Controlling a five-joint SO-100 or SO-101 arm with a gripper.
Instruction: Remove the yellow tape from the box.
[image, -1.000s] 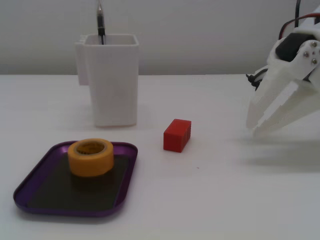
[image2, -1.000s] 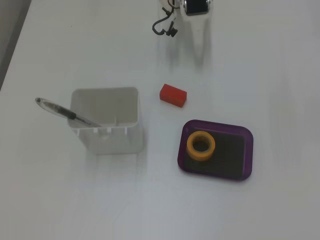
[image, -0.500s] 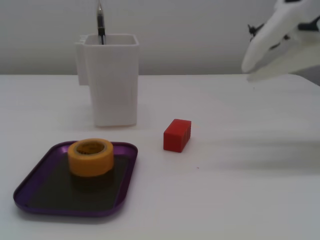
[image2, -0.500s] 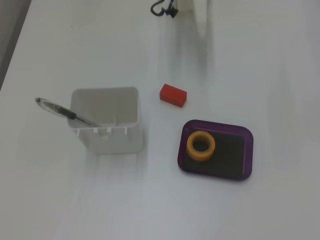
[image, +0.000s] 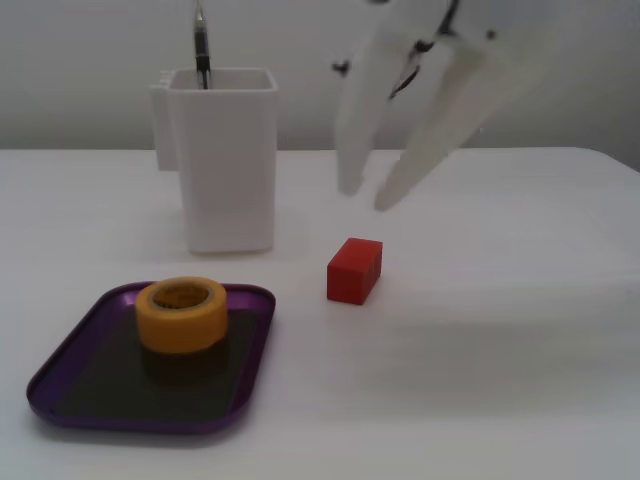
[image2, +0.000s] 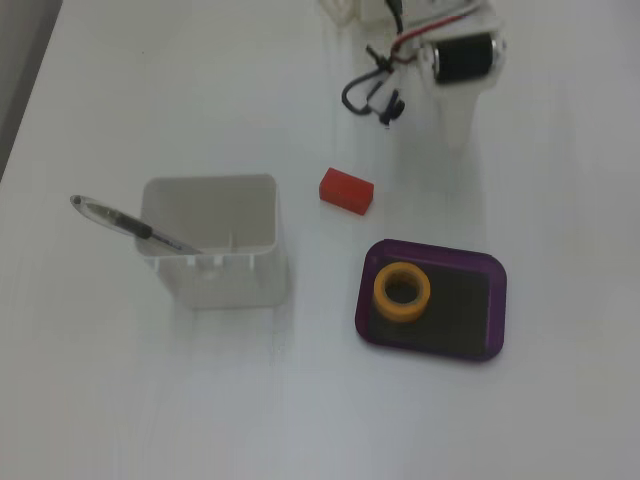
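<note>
The gripper (image: 365, 198) hangs above the table with its two white fingers nearly closed, holding nothing, above and behind the red block (image: 354, 270). The yellow tape (image: 182, 314) lies flat inside the box (image: 60, 385), toward one end of its dark floor, well apart from the gripper. A white container (image2: 215, 240) holding a pen (image2: 125, 223) stands beside the box.

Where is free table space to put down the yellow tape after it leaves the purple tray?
In a fixed view, bare table spreads right of the red block and box. The tape fills the box's far end. It is crowded between white container, block and box. The end effector hangs nearly closed above the block.
</note>
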